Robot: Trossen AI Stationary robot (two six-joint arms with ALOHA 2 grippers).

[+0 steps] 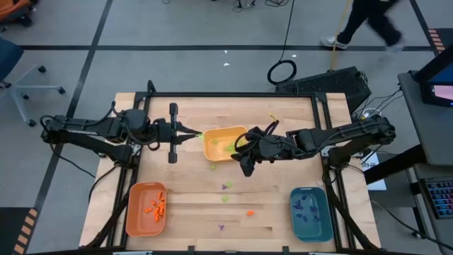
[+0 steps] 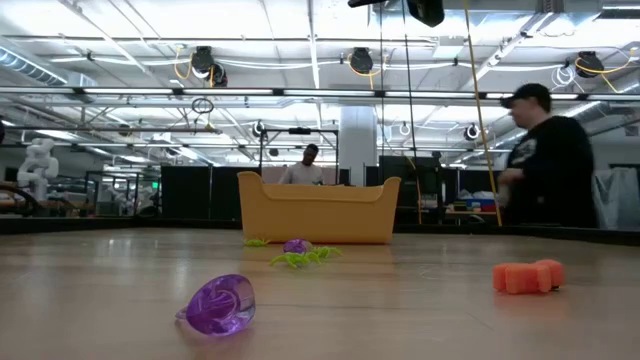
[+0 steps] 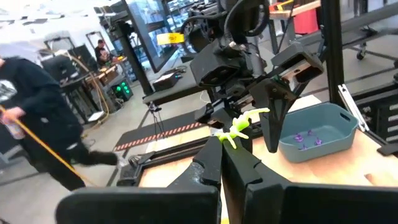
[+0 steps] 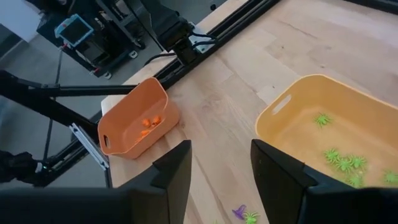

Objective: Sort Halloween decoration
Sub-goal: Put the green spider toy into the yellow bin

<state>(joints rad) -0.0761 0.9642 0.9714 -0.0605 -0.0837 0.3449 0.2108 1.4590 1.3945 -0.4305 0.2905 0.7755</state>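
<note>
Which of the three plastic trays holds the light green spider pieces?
The yellow rectangular tray at the table's middle; the orange tray holds orange pieces, the teal tray purple ones.

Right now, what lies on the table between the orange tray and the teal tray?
Bare wood with a few loose pieces: a purple piece and an orange piece, seen in the high view between the orange tray and the teal tray.

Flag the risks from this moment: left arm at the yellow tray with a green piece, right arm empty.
1. The left gripper pinches the green spider only by a leg tip, so it may slip before the drop.
2. It sits at the yellow tray edge; released there, the spider could land on the table.
3. The open right gripper waits close by above the same tray, so the arms could clash.
</note>
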